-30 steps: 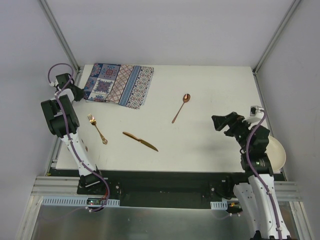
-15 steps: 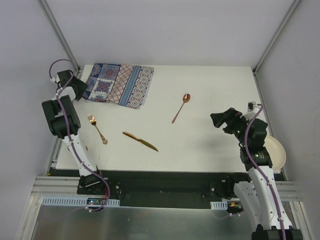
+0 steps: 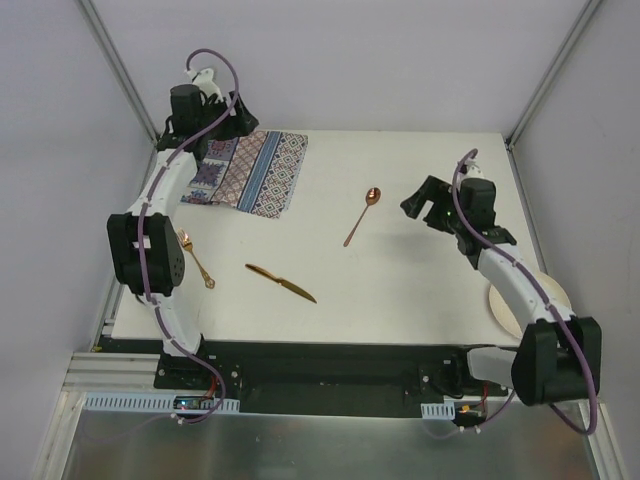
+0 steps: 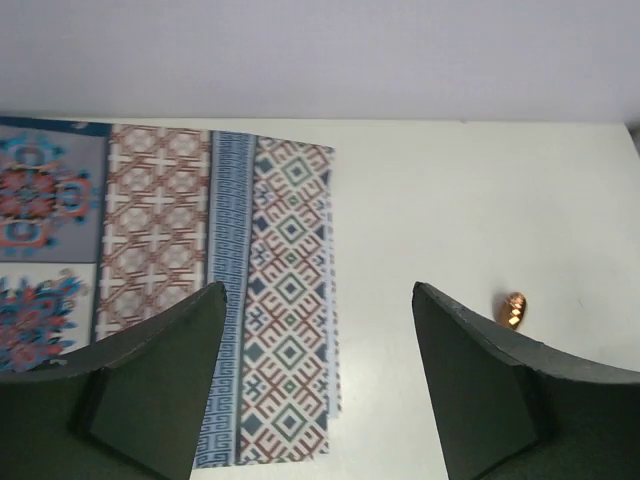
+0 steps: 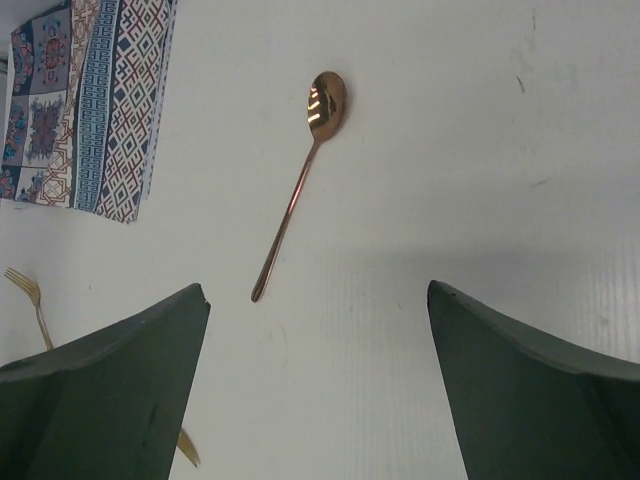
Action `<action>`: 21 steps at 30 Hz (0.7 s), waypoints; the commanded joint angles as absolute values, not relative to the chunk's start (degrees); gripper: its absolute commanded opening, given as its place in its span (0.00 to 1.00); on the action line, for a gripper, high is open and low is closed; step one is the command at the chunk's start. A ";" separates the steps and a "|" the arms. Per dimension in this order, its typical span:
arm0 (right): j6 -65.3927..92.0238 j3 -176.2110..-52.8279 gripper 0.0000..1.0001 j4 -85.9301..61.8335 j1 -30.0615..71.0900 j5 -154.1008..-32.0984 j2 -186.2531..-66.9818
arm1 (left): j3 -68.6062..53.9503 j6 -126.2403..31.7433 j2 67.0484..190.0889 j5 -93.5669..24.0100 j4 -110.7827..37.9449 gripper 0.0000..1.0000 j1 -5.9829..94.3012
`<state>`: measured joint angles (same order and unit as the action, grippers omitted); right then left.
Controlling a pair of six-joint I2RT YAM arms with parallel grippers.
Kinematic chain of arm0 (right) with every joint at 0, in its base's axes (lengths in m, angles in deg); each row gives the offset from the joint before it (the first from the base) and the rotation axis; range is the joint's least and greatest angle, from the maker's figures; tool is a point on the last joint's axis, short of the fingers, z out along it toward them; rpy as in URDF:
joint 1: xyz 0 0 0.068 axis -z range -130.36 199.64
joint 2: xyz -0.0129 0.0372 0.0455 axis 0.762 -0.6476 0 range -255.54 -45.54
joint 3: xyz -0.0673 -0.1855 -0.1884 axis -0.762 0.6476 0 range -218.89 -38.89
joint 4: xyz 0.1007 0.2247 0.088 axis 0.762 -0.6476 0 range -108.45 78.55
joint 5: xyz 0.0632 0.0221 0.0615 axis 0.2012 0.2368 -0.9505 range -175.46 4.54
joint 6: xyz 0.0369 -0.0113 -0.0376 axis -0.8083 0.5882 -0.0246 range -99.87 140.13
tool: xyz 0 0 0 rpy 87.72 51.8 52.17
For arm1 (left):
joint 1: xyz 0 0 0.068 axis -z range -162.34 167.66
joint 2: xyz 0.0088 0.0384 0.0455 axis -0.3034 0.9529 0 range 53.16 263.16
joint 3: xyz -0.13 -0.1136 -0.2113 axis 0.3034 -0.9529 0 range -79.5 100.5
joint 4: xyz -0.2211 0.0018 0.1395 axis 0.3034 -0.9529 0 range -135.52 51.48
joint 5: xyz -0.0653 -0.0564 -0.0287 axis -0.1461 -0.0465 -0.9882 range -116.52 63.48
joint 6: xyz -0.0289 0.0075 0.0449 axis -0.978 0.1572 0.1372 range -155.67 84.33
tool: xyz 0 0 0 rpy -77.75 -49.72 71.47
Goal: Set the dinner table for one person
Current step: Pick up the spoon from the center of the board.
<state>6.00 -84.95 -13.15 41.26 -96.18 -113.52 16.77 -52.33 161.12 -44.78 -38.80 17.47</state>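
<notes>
Left gripper (image 4: 318, 335) swung over placemat (image 4: 160, 220), spread wide, empty.

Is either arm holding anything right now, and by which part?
Nothing is held: the left gripper is open above the placemat, the right gripper open near the spoon.

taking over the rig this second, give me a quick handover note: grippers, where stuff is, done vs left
left gripper: open, empty, above the placemat.
right gripper: open, empty, above the dinner table, near the spoon.
The placemat lies askew at the far left corner. The fork and knife lie loose, left of centre. The plate sits at the near right edge, partly under the right arm.
Done: nothing arranged.
Left: position the placemat, then set plate and cutlery.
</notes>
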 commanded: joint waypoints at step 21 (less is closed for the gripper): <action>7.91 -121.75 0.85 -6.53 38.65 -103.39 -162.24 | 4.79 -40.06 149.58 -54.90 -40.10 0.77 30.58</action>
